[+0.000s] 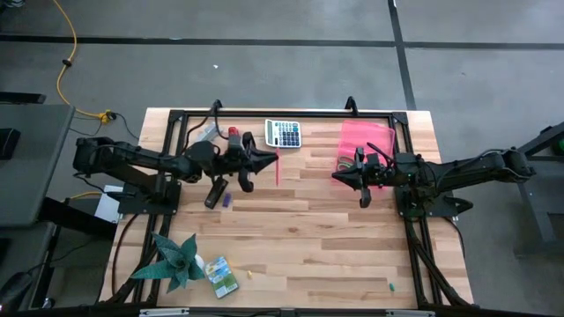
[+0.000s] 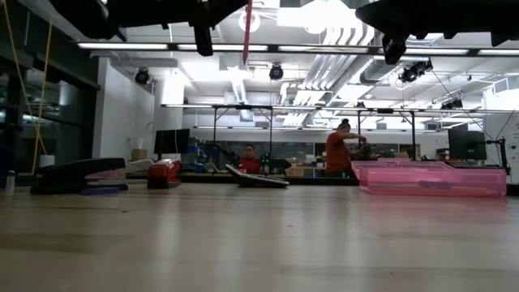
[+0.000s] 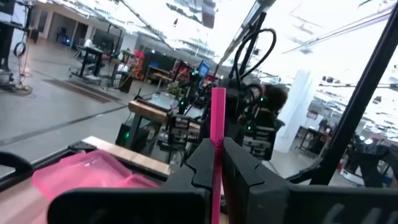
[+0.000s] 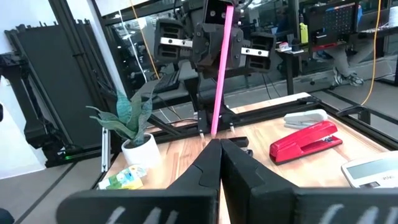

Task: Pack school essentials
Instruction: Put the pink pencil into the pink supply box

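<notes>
Left gripper (image 1: 268, 161) raised above the table's far middle, fingers pinched on the pink stick (image 1: 277, 169), near the calculator (image 1: 284, 133) and the red stapler (image 4: 306, 140). Right gripper (image 1: 339, 175) pressed together on nothing, raised beside the pink tray (image 1: 368, 143). Crayon box (image 1: 220, 276) lying at the near edge by the potted plant (image 1: 174, 261).

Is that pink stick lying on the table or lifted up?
Lifted: the left gripper has its jaws shut on the pink stick, above the table.
</notes>
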Controlling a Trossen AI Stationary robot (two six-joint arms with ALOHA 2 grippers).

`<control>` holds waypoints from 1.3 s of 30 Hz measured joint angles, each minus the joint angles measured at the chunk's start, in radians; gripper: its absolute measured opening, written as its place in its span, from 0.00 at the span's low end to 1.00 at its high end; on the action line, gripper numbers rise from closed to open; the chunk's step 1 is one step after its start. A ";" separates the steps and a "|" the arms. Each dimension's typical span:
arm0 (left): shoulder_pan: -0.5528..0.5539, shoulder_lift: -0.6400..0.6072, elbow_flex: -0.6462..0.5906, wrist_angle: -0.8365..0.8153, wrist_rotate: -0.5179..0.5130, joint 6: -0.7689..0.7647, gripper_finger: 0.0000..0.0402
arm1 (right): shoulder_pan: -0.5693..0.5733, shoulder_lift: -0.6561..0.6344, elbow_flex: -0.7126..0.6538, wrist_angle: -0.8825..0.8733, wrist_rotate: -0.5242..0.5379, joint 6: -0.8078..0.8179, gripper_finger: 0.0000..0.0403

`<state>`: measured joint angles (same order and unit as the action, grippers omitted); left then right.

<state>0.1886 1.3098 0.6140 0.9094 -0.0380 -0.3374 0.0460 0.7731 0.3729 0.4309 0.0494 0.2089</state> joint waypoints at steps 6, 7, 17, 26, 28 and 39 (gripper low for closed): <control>0.000 -0.001 0.000 0.002 -0.008 0.000 0.00 | 0.000 0.000 0.000 0.000 0.002 0.001 0.00; 0.000 -0.001 0.000 0.001 -0.014 0.000 0.00 | 0.000 0.000 0.000 0.000 0.010 0.015 0.00; -0.024 0.125 0.113 0.011 -0.008 0.038 0.00 | 0.000 0.170 0.052 0.005 0.059 0.181 0.18; -0.032 0.303 0.266 0.011 0.056 0.018 0.00 | 0.000 0.373 0.224 0.009 0.054 0.126 0.52; -0.036 0.315 0.281 0.014 0.056 0.018 0.00 | 0.000 0.394 0.241 0.016 0.054 0.128 0.54; -0.046 0.325 0.292 0.015 0.014 0.025 0.00 | 0.000 0.432 0.249 0.068 -0.009 0.174 0.33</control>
<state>0.1430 1.6348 0.9058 0.9248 -0.0237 -0.3125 0.0456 1.2054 0.6224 0.4994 0.0402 0.3832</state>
